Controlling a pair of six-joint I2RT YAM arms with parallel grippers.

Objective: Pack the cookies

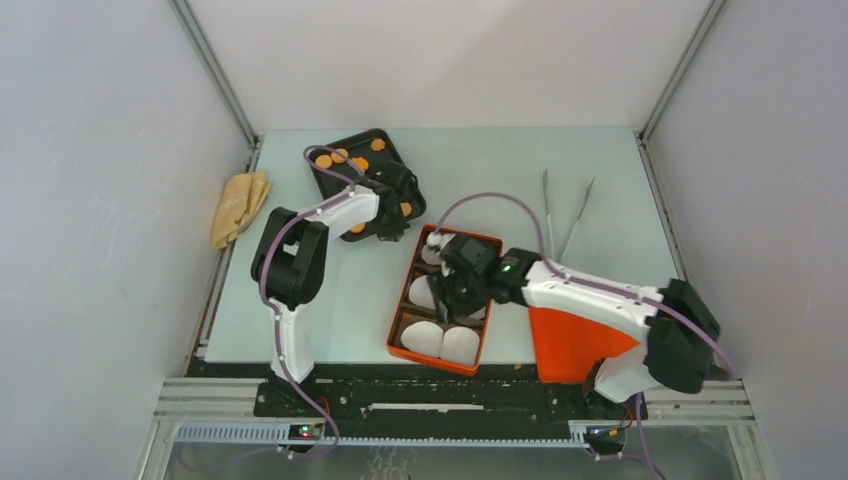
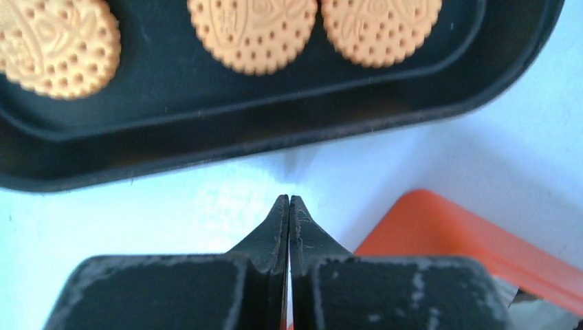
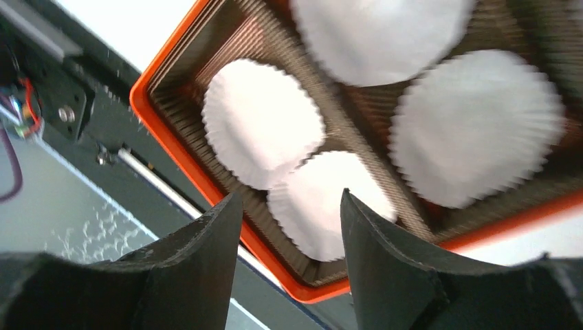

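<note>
While left gripper [image 2: 289, 199] is held pressed together, empty, orange cookies [image 2: 253, 31] are seen just ahead in black tray [image 2: 206, 130]. Right gripper [image 3: 292, 203] is spread above white liners [image 3: 261, 130] in orange box [image 3: 163, 141]. Pick judged pending; opening over cookie needed.

A crumpled yellow cloth [image 1: 240, 207] is lying at the left edge of the pale green table [image 1: 500, 160]. A black tray [image 1: 322, 182] is sitting askew in the upper left part of the table. Thin metal tweezers [image 1: 547, 210] are resting at upper right, their legs spreading away toward the top. An orange box [image 1: 434, 360] is standing near the bottom centre, and white paper liner cups [image 1: 421, 337] are sitting in its compartments, two side by side at its lower end. A flat orange piece [image 1: 575, 340] is lying just right of the box.
</note>
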